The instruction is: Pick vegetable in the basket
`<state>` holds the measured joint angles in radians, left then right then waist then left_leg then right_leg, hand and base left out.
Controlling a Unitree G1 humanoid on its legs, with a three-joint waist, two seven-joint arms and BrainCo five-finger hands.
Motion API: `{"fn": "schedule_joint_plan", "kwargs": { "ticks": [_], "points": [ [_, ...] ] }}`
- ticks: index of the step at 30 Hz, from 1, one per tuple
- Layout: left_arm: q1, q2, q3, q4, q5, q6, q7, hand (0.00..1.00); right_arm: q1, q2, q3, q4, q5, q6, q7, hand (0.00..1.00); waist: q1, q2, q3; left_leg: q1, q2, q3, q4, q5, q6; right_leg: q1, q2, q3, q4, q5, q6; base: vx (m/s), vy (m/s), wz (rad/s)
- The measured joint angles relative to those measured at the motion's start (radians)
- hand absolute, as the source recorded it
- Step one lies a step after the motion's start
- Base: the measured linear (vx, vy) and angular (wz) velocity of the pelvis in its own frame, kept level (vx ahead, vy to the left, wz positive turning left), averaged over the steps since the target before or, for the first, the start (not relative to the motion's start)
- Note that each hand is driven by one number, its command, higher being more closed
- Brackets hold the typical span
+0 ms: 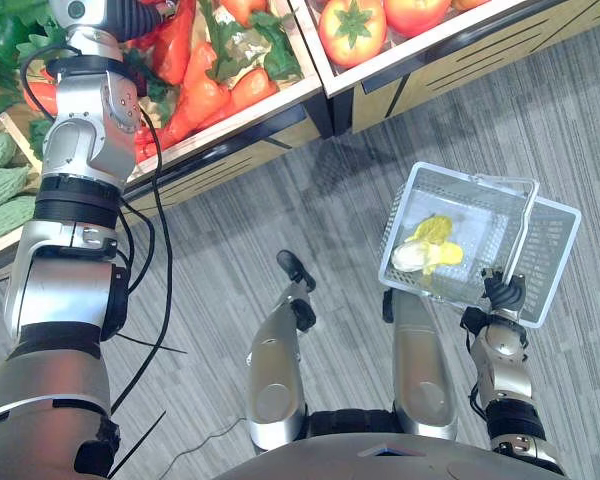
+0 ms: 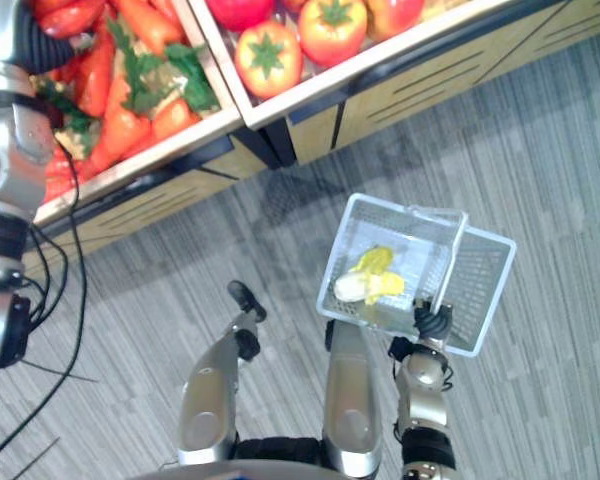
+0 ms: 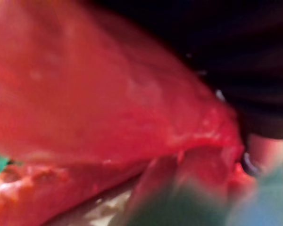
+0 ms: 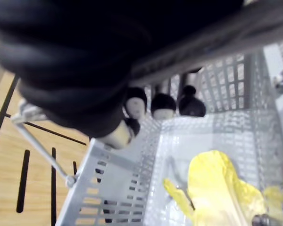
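Observation:
My left hand (image 1: pixel 138 17) reaches into the wooden bin of red peppers (image 1: pixel 172 45) and carrots (image 1: pixel 205 95) at the upper left; its fingers are hidden among them. A large red vegetable (image 3: pixel 108 103) lies right against that hand in the left wrist view. My right hand (image 1: pixel 502 293) is curled round the handle (image 4: pixel 203 52) of a white wire basket (image 1: pixel 412 195) that hangs over the floor at the right. A yellow and white leafy vegetable (image 1: pixel 430 246) lies in the basket's bottom.
The shelf holds tomatoes (image 1: pixel 352 30) in the compartment to the right of the carrots, and green bumpy gourds (image 1: pixel 0 185) at the far left. The shelf's wooden front (image 1: pixel 450 65) runs across the top. Grey striped floor (image 1: pixel 310 210) lies below.

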<state>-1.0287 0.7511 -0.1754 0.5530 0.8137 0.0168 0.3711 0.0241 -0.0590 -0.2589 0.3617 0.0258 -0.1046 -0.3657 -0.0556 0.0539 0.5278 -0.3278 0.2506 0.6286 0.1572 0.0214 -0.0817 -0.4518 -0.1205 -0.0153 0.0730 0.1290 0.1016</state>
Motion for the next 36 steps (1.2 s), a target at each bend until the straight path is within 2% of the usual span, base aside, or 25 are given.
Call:
{"fn": "schedule_joint_plan", "kwargs": {
  "ticks": [3, 6, 10, 13, 15, 18, 20, 21, 22, 23, 24, 25, 26, 27, 28, 29, 30, 31, 32, 33, 34, 35, 36],
  "points": [
    [0.066, 0.003, 0.04, -0.1, -0.001, 0.0, 0.025, 1.0, 0.032, -0.001, 0.005, 0.006, 0.002, 0.0, 0.008, 1.0, 0.007, 0.0, 0.0, 0.06, 0.002, 0.0, -0.002, -0.012, 0.001, 0.057, 0.002, -0.01, 0.009, -0.018, -0.007, 0.0, -0.008, -0.02],
    [0.113, 0.015, 0.099, -0.136, -0.007, 0.001, 0.042, 1.0, 0.041, -0.002, 0.009, 0.028, 0.003, 0.0, 0.011, 1.0, 0.006, 0.0, -0.002, 0.095, -0.006, -0.005, -0.014, -0.011, 0.0, 0.092, -0.003, -0.028, 0.008, -0.031, -0.021, -0.05, -0.031, 0.06],
    [0.173, 0.061, 0.136, -0.138, -0.008, 0.017, 0.059, 1.0, 0.041, -0.017, 0.008, 0.107, 0.017, 0.0, 0.02, 1.0, -0.004, 0.001, -0.01, 0.149, -0.025, -0.019, -0.05, 0.002, 0.0, 0.147, -0.008, -0.039, -0.006, -0.034, -0.019, -0.03, -0.012, 0.07],
    [0.244, 0.065, 0.16, -0.151, -0.008, 0.019, 0.067, 1.0, 0.046, -0.019, -0.002, 0.196, 0.031, 0.01, 0.034, 1.0, -0.02, -0.001, -0.083, 0.156, -0.05, -0.037, -0.075, 0.012, 0.001, 0.165, -0.013, -0.049, -0.034, -0.031, -0.016, 0.03, 0.01, 0.11],
    [0.296, 0.061, 0.16, -0.189, -0.008, 0.02, 0.068, 1.0, 0.05, -0.018, -0.006, 0.216, 0.033, 0.013, 0.04, 1.0, -0.03, -0.003, -0.104, 0.179, -0.057, -0.04, -0.085, 0.012, 0.001, 0.193, -0.015, -0.05, -0.046, -0.029, -0.015, 0.08, 0.016, 0.09],
    [0.428, -0.008, 0.16, -0.33, -0.012, 0.008, 0.071, 1.0, 0.068, -0.006, -0.015, 0.219, 0.045, 0.019, 0.044, 1.0, -0.047, -0.009, -0.162, 0.21, -0.068, -0.063, -0.093, 0.01, 0.0, 0.236, -0.021, -0.055, -0.066, -0.029, -0.014, 0.07, 0.017, 0.06],
    [0.573, -0.121, 0.159, -0.428, -0.023, -0.038, 0.071, 1.0, 0.097, 0.027, -0.036, 0.178, 0.053, 0.021, 0.048, 1.0, -0.058, -0.01, -0.189, 0.266, -0.074, -0.054, -0.113, -0.001, -0.005, 0.277, -0.02, -0.043, -0.071, -0.036, -0.005, 0.07, 0.024, -0.17],
    [0.621, -0.154, 0.159, -0.449, -0.041, -0.049, 0.07, 1.0, 0.107, 0.033, -0.036, 0.161, 0.057, 0.022, 0.049, 1.0, -0.06, -0.011, -0.193, 0.282, -0.074, -0.043, -0.109, -0.011, -0.008, 0.283, -0.018, -0.028, -0.069, -0.039, -0.003, 0.04, 0.05, -0.66],
    [0.732, -0.23, 0.162, -0.48, -0.065, -0.065, 0.067, 1.0, 0.123, 0.043, -0.032, 0.124, 0.06, 0.022, 0.051, 1.0, -0.058, -0.012, -0.202, 0.308, -0.065, 0.002, -0.073, -0.05, -0.016, 0.278, -0.013, 0.011, -0.044, -0.051, 0.0, 0.01, 0.07, -1.26],
    [0.845, -0.311, 0.163, -0.499, -0.102, -0.081, 0.05, 1.0, 0.133, 0.042, -0.017, 0.096, 0.059, 0.022, 0.057, 1.0, -0.047, -0.011, -0.205, 0.343, -0.046, 0.072, -0.02, -0.102, -0.021, 0.253, -0.014, 0.006, -0.003, -0.104, -0.029, -0.01, 0.079, -1.51],
    [0.898, -0.352, 0.163, -0.508, -0.119, -0.087, 0.039, 1.0, 0.131, 0.038, -0.011, 0.086, 0.059, 0.024, 0.058, 1.0, -0.048, -0.007, -0.206, 0.361, -0.036, 0.111, 0.002, -0.124, -0.021, 0.244, -0.035, -0.057, 0.026, -0.131, -0.069, 0.04, 0.155, -1.81],
    [0.997, -0.432, 0.163, -0.527, -0.139, -0.097, 0.019, 1.0, 0.125, 0.03, 0.0, 0.083, 0.058, 0.027, 0.063, 1.0, -0.049, 0.006, -0.218, 0.396, -0.014, 0.196, 0.03, -0.146, -0.016, 0.232, -0.104, -0.284, 0.096, -0.164, -0.172, 0.08, 0.131, -1.94],
    [1.073, -0.494, 0.166, -0.542, -0.167, -0.112, 0.004, 1.0, 0.12, 0.031, 0.016, 0.082, 0.044, 0.031, 0.072, 1.0, -0.036, 0.001, -0.228, 0.444, 0.003, 0.279, 0.049, -0.162, -0.017, 0.225, -0.195, -0.51, 0.19, -0.158, -0.228, 0.16, 0.103, -2.03],
    [1.107, -0.518, 0.167, -0.544, -0.175, -0.117, -0.002, 1.0, 0.118, 0.031, 0.031, 0.082, 0.037, 0.034, 0.078, 1.0, -0.032, -0.006, -0.236, 0.469, 0.007, 0.318, 0.06, -0.172, -0.026, 0.228, -0.236, -0.605, 0.236, -0.157, -0.239, 0.14, -0.022, -1.84],
    [1.15, -0.548, 0.171, -0.541, -0.192, -0.12, -0.01, 1.0, 0.118, 0.032, 0.049, 0.082, 0.028, 0.036, 0.086, 1.0, -0.031, -0.009, -0.248, 0.498, 0.021, 0.372, 0.082, -0.183, -0.038, 0.234, -0.261, -0.699, 0.283, -0.16, -0.224, 0.19, -0.105, -1.69],
    [1.18, -0.585, 0.173, -0.532, -0.214, -0.121, -0.024, 1.0, 0.119, 0.032, 0.073, 0.066, 0.016, 0.039, 0.097, 1.0, -0.034, -0.004, -0.256, 0.525, 0.054, 0.425, 0.131, -0.187, -0.042, 0.231, -0.246, -0.757, 0.302, -0.168, -0.195, 0.23, -0.202, -1.89],
    [1.189, -0.619, 0.17, -0.516, -0.215, -0.126, -0.037, 1.0, 0.131, 0.032, 0.105, 0.029, -0.008, 0.045, 0.113, 1.0, -0.033, 0.002, -0.259, 0.546, 0.104, 0.455, 0.219, -0.188, -0.041, 0.227, -0.204, -0.726, 0.294, -0.193, -0.154, 0.3, -0.291, -1.89],
    [1.19, -0.643, 0.164, -0.488, -0.215, -0.134, -0.046, 1.0, 0.139, 0.03, 0.132, 0.001, -0.012, 0.046, 0.129, 1.0, -0.031, 0.016, -0.266, 0.556, 0.166, 0.461, 0.314, -0.182, -0.033, 0.219, -0.158, -0.681, 0.294, -0.206, -0.164, 0.27, -0.27, -1.8],
    [1.189, -0.657, 0.149, -0.45, -0.217, -0.139, -0.051, 1.0, 0.146, 0.026, 0.159, -0.021, -0.02, 0.048, 0.14, 1.0, -0.024, 0.03, -0.274, 0.556, 0.232, 0.45, 0.421, -0.16, 0.008, 0.216, -0.113, -0.634, 0.29, -0.225, -0.176, 0.26, -0.252, -1.74],
    [1.185, -0.662, 0.122, -0.399, -0.229, -0.14, -0.06, 1.0, 0.164, 0.016, 0.186, -0.039, -0.033, 0.048, 0.152, 1.0, -0.014, 0.042, -0.282, 0.546, 0.294, 0.401, 0.533, -0.101, 0.099, 0.22, -0.071, -0.586, 0.284, -0.241, -0.188, 0.21, -0.189, -1.75],
    [1.179, -0.667, 0.09, -0.358, -0.238, -0.14, -0.067, 1.0, 0.181, 0.002, 0.221, -0.065, -0.045, 0.054, 0.165, 1.0, -0.01, 0.045, -0.285, 0.514, 0.328, 0.301, 0.628, -0.031, 0.196, 0.228, -0.019, -0.517, 0.268, -0.248, -0.196, 0.31, -0.205, -2.05],
    [1.179, -0.68, 0.052, -0.32, -0.245, -0.141, -0.072, 1.0, 0.189, -0.017, 0.272, -0.103, -0.05, 0.056, 0.178, 1.0, -0.004, 0.046, -0.286, 0.432, 0.289, 0.093, 0.71, -0.083, 0.143, 0.232, 0.021, -0.444, 0.253, -0.253, -0.204, 0.33, -0.126, -2.41],
    [1.172, -0.687, 0.02, -0.283, -0.244, -0.144, -0.089, 1.0, 0.188, -0.033, 0.309, -0.13, -0.05, 0.056, 0.203, 1.0, 0.006, 0.043, -0.286, 0.357, 0.187, -0.107, 0.737, -0.172, 0.104, 0.235, 0.059, -0.35, 0.244, -0.261, -0.222, 0.33, -0.075, -2.42]
  ]
}}
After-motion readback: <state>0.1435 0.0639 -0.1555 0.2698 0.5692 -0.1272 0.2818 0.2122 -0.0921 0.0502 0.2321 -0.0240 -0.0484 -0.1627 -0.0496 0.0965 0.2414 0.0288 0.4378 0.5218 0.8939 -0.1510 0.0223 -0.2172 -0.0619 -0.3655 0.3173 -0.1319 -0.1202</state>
